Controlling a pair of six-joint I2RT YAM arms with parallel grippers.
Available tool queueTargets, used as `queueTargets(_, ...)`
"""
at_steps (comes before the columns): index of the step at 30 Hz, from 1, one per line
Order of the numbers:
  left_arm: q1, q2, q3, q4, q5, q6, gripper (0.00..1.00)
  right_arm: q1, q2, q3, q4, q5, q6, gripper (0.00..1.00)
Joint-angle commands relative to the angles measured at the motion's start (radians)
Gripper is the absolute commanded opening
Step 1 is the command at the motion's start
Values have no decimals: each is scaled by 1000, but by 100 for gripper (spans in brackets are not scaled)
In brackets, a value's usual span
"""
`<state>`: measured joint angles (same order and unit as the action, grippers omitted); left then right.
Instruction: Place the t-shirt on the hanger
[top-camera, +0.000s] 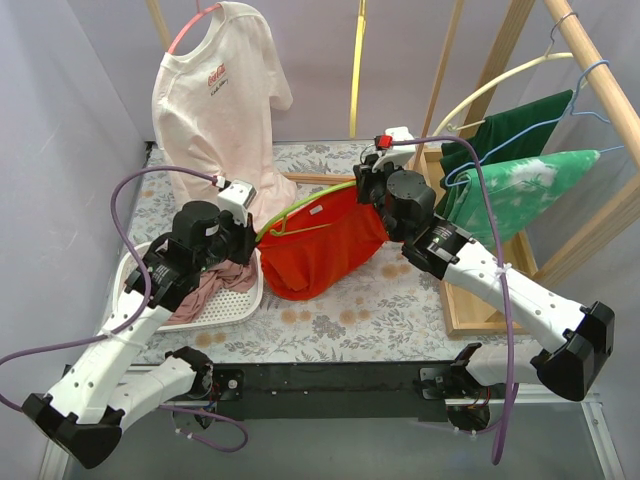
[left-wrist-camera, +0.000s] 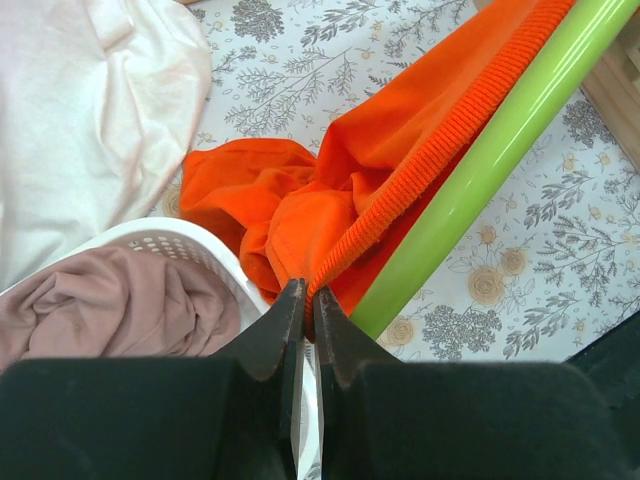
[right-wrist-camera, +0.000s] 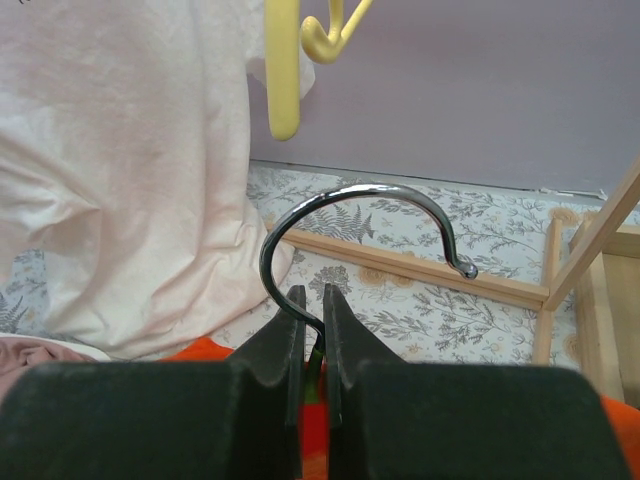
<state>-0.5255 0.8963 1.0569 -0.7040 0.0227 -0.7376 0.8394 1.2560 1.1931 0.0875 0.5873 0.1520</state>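
The t-shirt (left-wrist-camera: 300, 215) is made of soft orange cloth with a ribbed edge. The hanger (left-wrist-camera: 497, 150) is made of smooth, shiny green plastic, and its hook (right-wrist-camera: 372, 188) of bright metal. The frame (right-wrist-camera: 420, 268) behind is made of pale wood.

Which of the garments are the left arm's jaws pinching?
The orange-red t-shirt, by its ribbed edge beside the lime-green hanger; the white t-shirt hangs, the pink-brown garment lies in the basket.

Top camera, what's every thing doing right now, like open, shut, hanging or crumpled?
t-shirt: crumpled, ribbed edge pinched.
hanger: tilted, gripped at its metal hook.
left gripper: shut on the t-shirt.
right gripper: shut on the hanger.
white t-shirt: hanging up.
pink-brown garment: crumpled in basket.
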Motion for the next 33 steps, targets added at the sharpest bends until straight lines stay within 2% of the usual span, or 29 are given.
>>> queueTargets(1,16,-45,15,-190,-159,26,0,-63,-26,46,155,192,-66,1)
queueTargets(6,16,-39,116,-271,-130,-2,0,-65,-12,17,179,215,-83,1)
queueTargets(19,16,-57,222,-380,-24,-5,0,-66,43,16,253,295,-190,1)
queueTargets(28,16,-45,327,-319,92,-8,0,-4,52,10,264,276,-193,1)
queueTargets(33,16,4,411,-273,226,-13,0,55,52,-1,274,309,-200,1)
